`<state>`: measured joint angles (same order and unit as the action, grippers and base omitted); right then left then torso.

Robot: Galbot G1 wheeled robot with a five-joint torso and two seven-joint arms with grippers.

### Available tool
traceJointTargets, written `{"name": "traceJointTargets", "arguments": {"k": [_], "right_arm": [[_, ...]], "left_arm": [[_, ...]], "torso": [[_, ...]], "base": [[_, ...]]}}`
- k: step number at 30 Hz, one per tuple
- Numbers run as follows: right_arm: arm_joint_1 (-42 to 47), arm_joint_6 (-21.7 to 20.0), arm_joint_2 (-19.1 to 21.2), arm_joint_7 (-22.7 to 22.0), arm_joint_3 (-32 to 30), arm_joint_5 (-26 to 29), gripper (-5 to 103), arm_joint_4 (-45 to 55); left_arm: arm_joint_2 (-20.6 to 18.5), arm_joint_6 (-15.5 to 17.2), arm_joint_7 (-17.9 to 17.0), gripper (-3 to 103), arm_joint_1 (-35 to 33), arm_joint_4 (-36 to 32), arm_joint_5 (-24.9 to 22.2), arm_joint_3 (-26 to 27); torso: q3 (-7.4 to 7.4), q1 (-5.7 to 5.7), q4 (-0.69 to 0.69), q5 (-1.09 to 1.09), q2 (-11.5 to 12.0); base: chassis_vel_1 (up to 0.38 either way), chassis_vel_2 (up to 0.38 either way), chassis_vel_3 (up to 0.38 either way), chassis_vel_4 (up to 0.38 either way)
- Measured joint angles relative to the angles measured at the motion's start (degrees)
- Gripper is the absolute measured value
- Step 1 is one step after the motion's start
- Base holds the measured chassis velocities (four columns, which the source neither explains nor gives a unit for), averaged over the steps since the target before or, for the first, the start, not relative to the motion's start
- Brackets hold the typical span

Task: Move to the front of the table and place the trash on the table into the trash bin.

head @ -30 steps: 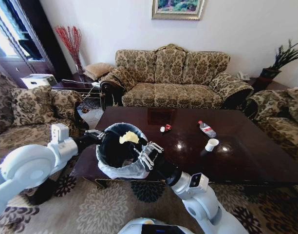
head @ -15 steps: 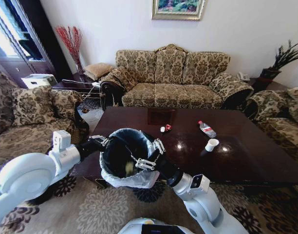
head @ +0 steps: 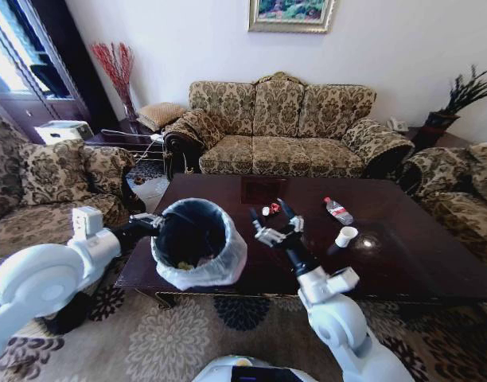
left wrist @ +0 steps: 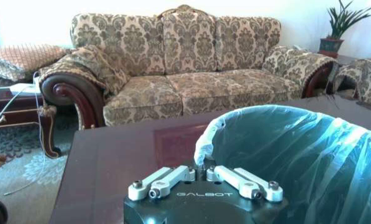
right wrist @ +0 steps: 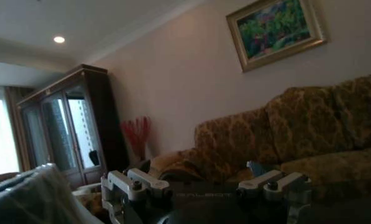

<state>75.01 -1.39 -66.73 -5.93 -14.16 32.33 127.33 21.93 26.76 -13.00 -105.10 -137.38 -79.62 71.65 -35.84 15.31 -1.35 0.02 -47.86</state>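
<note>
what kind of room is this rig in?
Most likely a home living room: patterned sofas ring a dark glossy wooden coffee table, a framed painting hangs on the wall, and a potted plant stands in the corner.

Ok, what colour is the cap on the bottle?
Red, on the clear bottle lying on the table; head view shows it best.

trash bin hides bench near-left corner | scraps inside bin too small to identify | small red-white item unclear

Head looks down – wrists low (sofa shared).
</note>
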Motion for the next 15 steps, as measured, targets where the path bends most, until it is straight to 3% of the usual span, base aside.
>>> {"name": "traceJointTargets", "arguments": {"k": [4,15], "right_arm": [[-3.6,0.8,-0.9,-1.5,-1.0,-1.4,100,-10.5],[-9.3,2.5,-2.8,-2.0,0.3,-3.9,100,-22.3]], "left_arm": [[0.0,-0.2,0.3,4,0.4,-0.2,0.2,-0.5],[0.1,-0.5,1.6,4,0.6,0.4,0.6,-1.0]], "torso": [[0.0,0.0,0.0,0.0,0.0],[0.01,-0.02,0.0,-0.03,0.0]], "base": [[0.0,0.0,0.0,0.0],[-0.055,0.049,0.055,-0.055]]}}
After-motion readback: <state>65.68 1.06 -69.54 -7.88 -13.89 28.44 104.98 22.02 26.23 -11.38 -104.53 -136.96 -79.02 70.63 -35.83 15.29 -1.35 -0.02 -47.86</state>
